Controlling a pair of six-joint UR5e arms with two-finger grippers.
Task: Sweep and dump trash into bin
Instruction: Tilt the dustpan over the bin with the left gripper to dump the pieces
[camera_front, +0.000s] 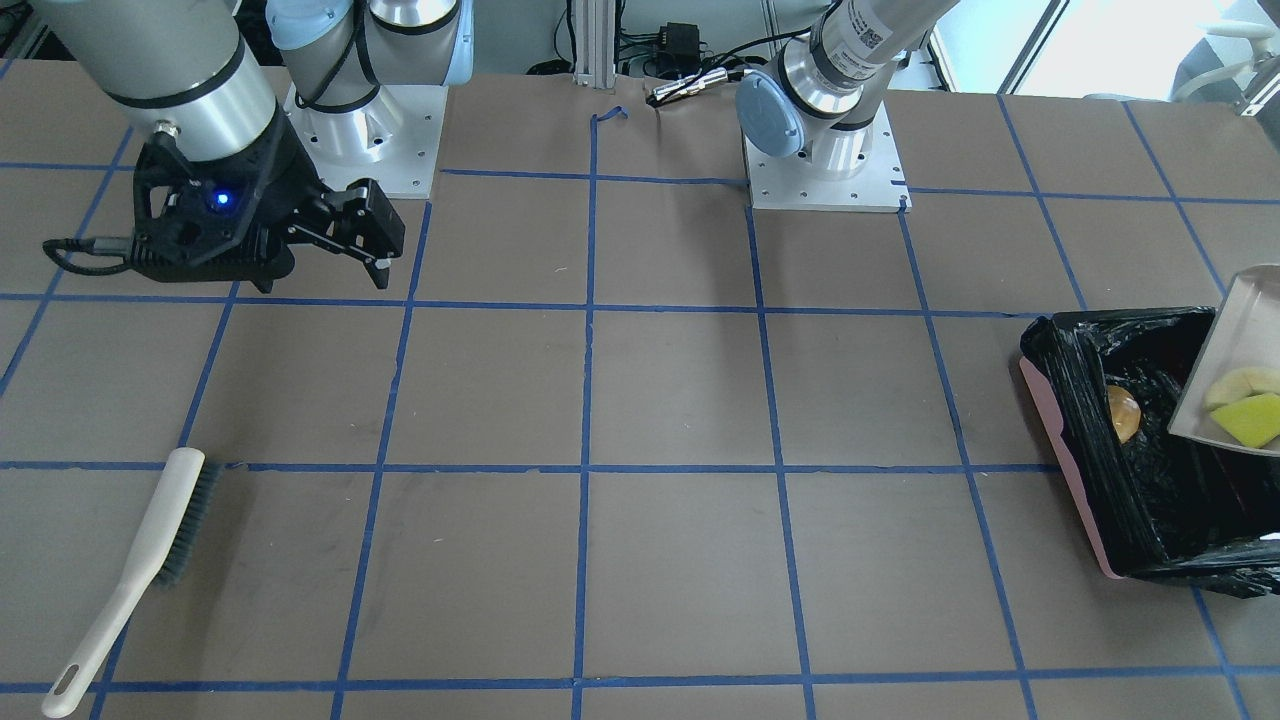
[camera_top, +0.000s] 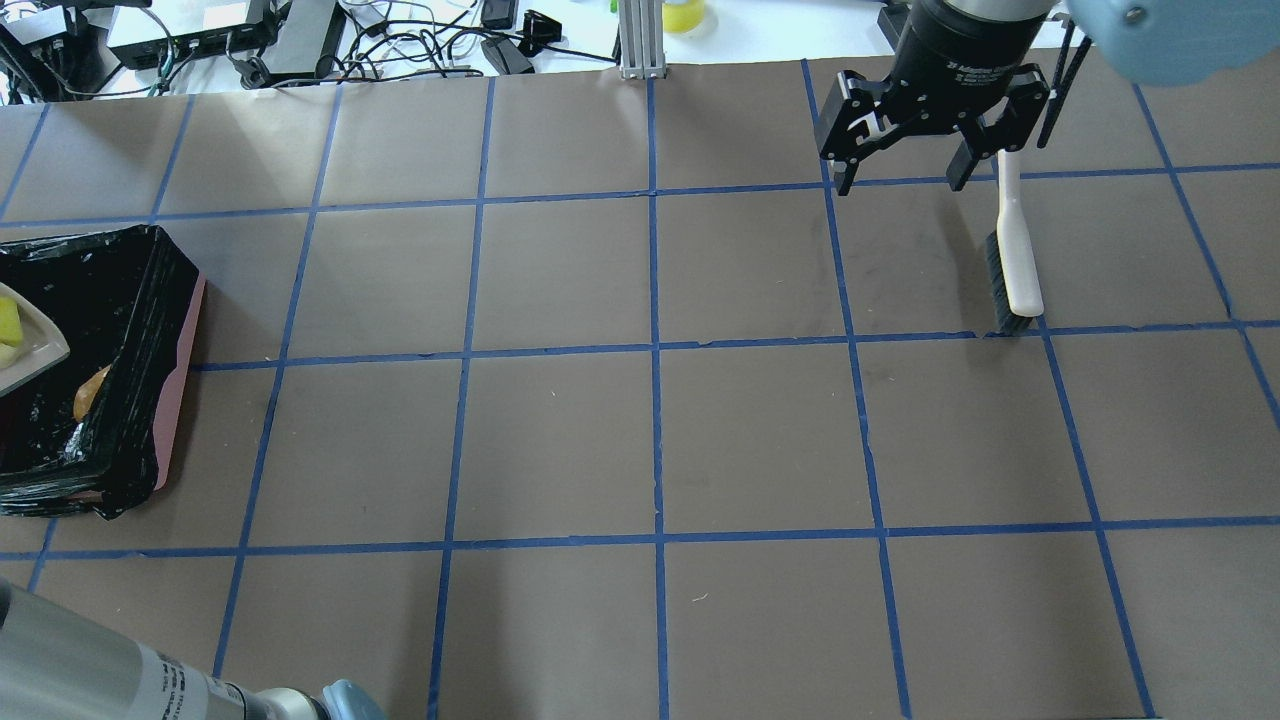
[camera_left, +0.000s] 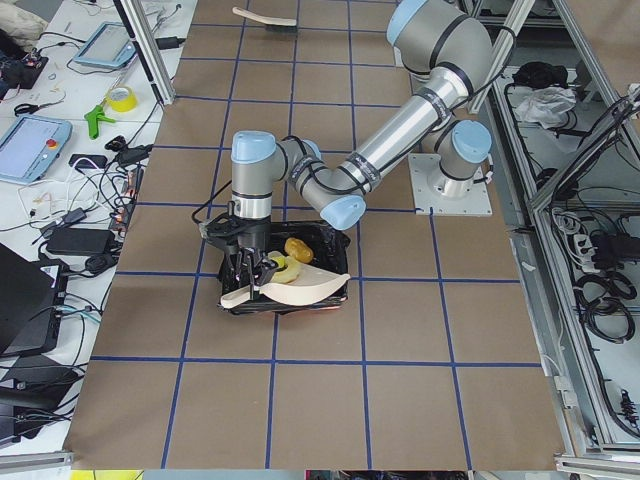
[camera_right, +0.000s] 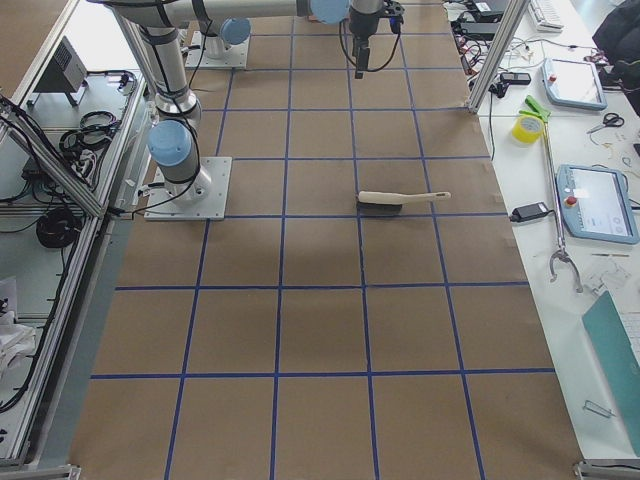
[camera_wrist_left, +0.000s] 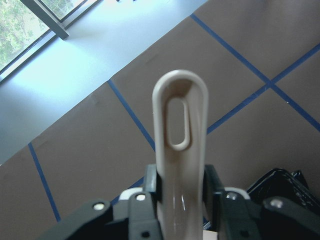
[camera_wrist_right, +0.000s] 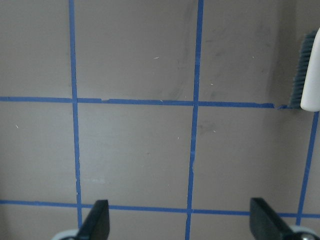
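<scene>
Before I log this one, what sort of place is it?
Probably a robotics lab: two arms bolted to a table marked with a blue tape grid, teach pendants on the side bench, aluminium framing around.

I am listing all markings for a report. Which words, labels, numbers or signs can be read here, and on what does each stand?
No text can be read for certain.
White print on the body of the right gripper: too small to read.
Sticker with a square code on the left arm: text too blurred to read.
</scene>
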